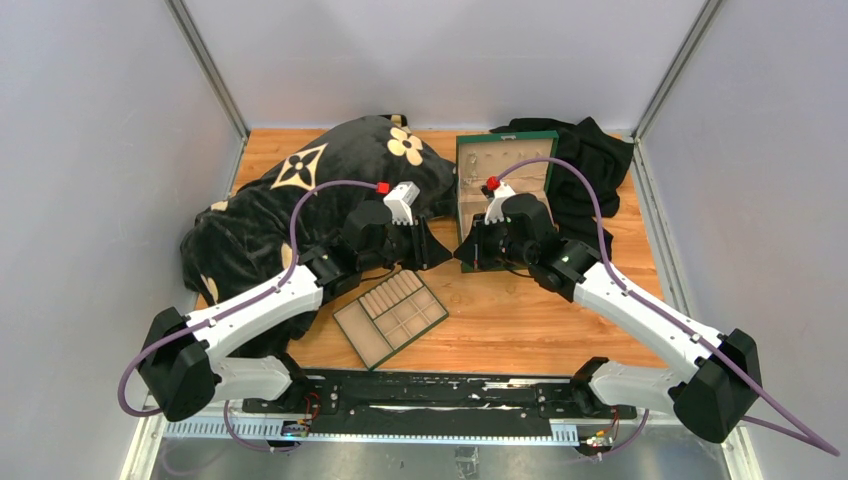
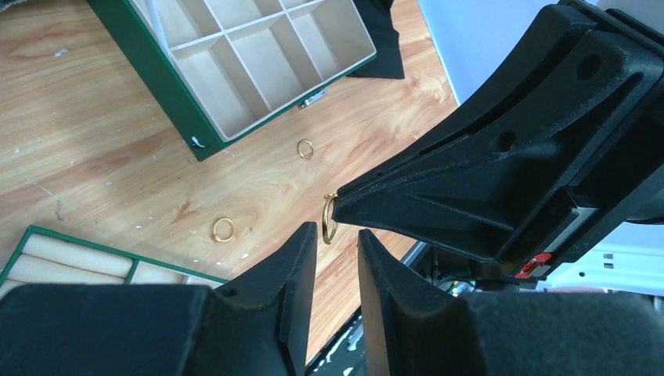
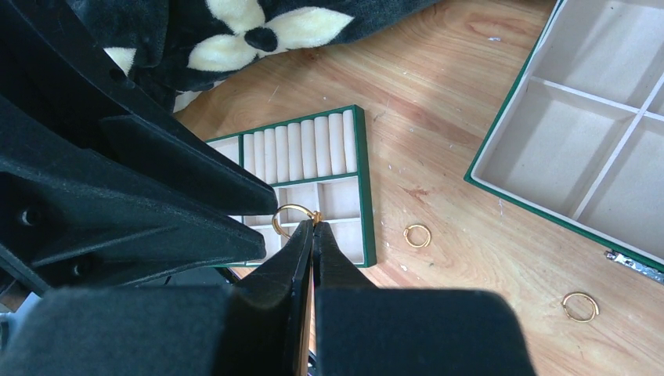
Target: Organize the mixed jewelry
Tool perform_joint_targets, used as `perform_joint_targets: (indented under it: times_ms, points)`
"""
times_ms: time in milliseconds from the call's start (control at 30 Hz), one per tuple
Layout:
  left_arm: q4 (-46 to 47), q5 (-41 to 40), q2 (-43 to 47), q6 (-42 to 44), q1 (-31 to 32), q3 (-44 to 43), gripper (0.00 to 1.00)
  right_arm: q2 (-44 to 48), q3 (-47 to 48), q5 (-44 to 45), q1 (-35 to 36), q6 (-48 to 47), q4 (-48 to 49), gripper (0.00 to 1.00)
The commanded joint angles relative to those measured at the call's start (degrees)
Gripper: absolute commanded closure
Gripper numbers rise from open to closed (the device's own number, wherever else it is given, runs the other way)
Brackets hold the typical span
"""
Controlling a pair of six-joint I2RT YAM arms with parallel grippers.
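Above the table, top view: left gripper and right gripper are found tip to tip over bare wood, between the green compartment tray and the open green jewelry box. A black floral blanket lies to the left and a black cloth behind the box. Jewelry is too small to be made out from here, and the jaw states cannot be told. Left wrist view: a thin gold ring is seen pinched upright at the very tip of the right gripper, whose jaws are clamped on it. The left gripper is positioned just beneath with jaws apart, the ring poised over the gap and not gripped by them. A second gold ring lies on the wood near the tray and a third gold ring near the box's latch. The box compartments shown are empty. Right wrist view: the clamp is confirmed, jaws together on the ring's lower edge, above the tray's corner. The second and third rings are recorded on the table, outside any compartment. Tray cells and ring rolls, where not hidden by the grippers, hold nothing. No silvery piece is visible in any view. Judgement: sorting is at an early stage. Nothing is seen stowed, one ring appears to be in hand-over between the arms, and at least three rings are left to place.
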State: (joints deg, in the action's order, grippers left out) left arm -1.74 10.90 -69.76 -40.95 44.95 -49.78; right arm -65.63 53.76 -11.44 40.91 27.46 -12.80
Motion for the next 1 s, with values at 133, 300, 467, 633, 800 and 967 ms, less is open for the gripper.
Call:
perform_joint_targets:
  times_ms: [133, 300, 467, 633, 800, 967]
  points:
    - [3.3, 1.4, 0.2, -1.1, -0.4, 1.3, 0.75, 1.1, 1.3, -0.4, 1.0, -0.4, 0.3, 1.00]
    - [3.7, 1.7, -0.1, -1.6, -0.4, 1.6, 0.77, 1.4, 1.0, -0.7, 1.0, -0.3, 0.4, 1.00]
    - [3.8, 1.8, -0.4, -1.6, -0.4, 1.7, 0.77, 1.7, 0.7, -1.0, 1.0, -0.3, 0.6, 1.00]
    - [3.8, 1.8, -0.7, -1.5, -0.4, 1.4, 0.79, 1.7, 0.7, -1.0, 1.0, -0.3, 0.6, 1.00]
    - [3.8, 1.8, -1.4, -1.4, -0.4, 1.3, 0.79, 1.9, 0.6, -1.1, 0.9, -0.1, 0.8, 1.00]
    - [4.0, 1.9, -1.8, -1.3, -0.4, 1.1, 0.80, 1.9, 0.5, -1.1, 1.0, -0.3, 0.7, 1.00]
